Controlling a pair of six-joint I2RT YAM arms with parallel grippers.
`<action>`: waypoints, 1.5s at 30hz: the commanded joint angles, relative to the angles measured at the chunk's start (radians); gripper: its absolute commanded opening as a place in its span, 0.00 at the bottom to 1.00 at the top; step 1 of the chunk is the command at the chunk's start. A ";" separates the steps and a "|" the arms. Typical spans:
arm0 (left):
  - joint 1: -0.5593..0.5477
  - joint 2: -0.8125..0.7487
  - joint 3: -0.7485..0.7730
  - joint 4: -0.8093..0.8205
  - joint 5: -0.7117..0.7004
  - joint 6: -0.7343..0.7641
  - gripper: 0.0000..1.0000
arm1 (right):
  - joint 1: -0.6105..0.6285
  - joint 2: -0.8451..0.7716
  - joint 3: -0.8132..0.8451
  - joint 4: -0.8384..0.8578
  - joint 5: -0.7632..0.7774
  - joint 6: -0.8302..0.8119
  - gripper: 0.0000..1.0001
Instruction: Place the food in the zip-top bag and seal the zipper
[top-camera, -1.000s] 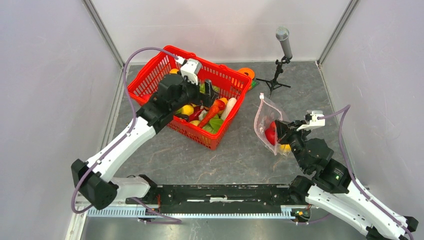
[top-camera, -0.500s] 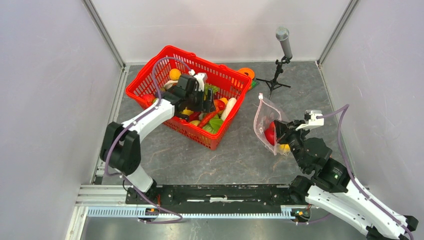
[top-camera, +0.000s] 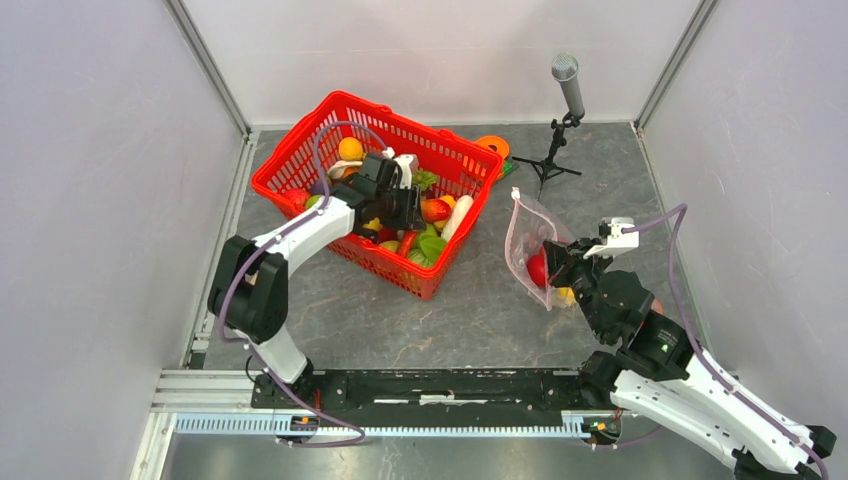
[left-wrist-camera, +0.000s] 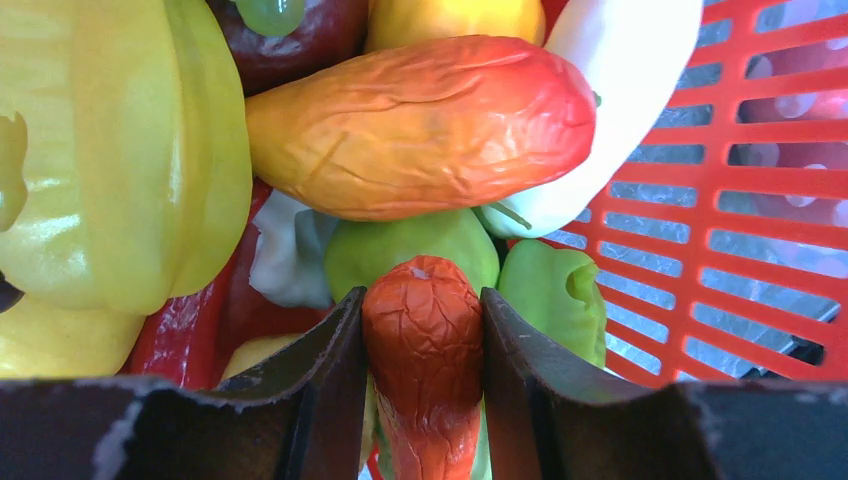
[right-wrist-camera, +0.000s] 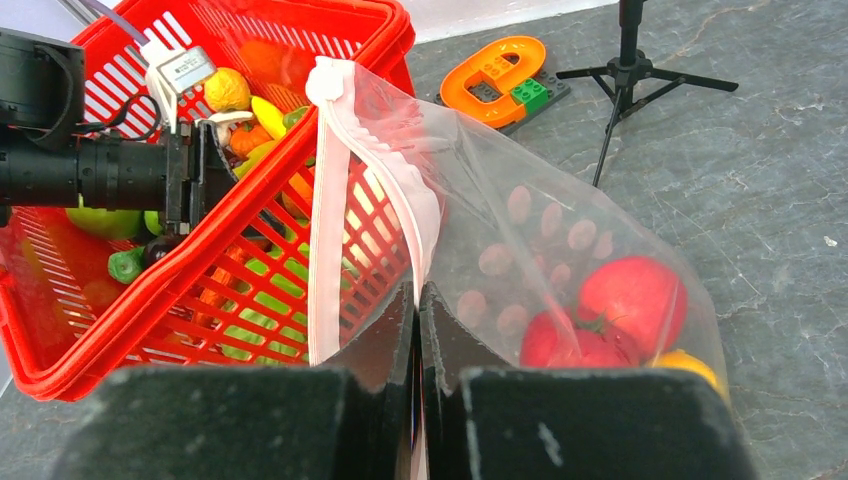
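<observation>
a wrinkled red-orange food piece (left-wrist-camera: 425, 375) lay in the red basket (left-wrist-camera: 720, 250), pinched by the left gripper (left-wrist-camera: 422, 300); the zip-top bag (right-wrist-camera: 600, 220) stood near it, right gripper (right-wrist-camera: 417, 300) clamped on its rim by the zipper (right-wrist-camera: 322, 220); picking seemed underway; next, a clean lift to the bag's mouth
</observation>
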 joint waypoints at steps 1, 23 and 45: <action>-0.003 -0.084 0.002 0.039 0.026 -0.014 0.30 | 0.003 0.005 0.010 0.030 -0.001 -0.002 0.06; -0.012 -0.495 -0.247 0.560 0.019 -0.300 0.23 | 0.004 -0.008 -0.004 0.037 -0.001 0.001 0.06; -0.372 -0.565 -0.391 1.281 -0.040 -0.160 0.28 | 0.003 -0.026 -0.003 0.072 -0.068 0.024 0.06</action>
